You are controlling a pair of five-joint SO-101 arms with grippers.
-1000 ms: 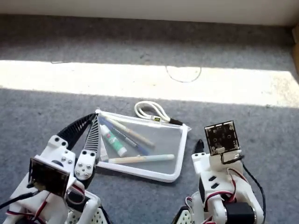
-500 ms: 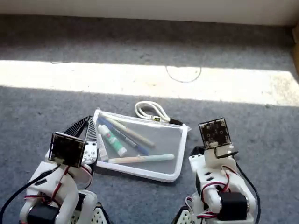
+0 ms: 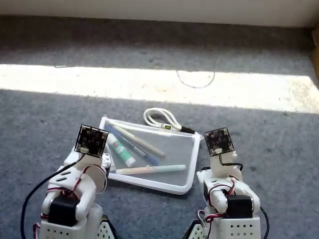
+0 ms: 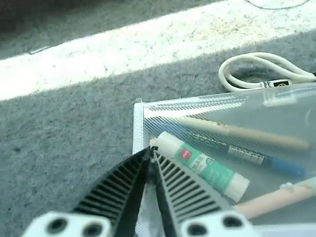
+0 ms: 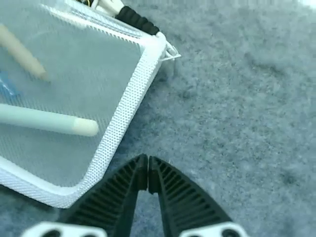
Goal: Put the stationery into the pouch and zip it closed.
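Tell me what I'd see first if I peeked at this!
A see-through pouch lies on the grey carpet between the left arm and the right arm, with pens and a green glue stick inside. Behind it, a bright stripe of sunlight crosses the carpet.

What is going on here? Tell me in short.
Two arms flank a clear pouch on grey carpet. The glue stick and pens already lie inside it. The left gripper is shut, tips at the pouch's edge; the right gripper is shut over carpet beside the other end, holding nothing. I cannot tell whether the zip is fully closed.
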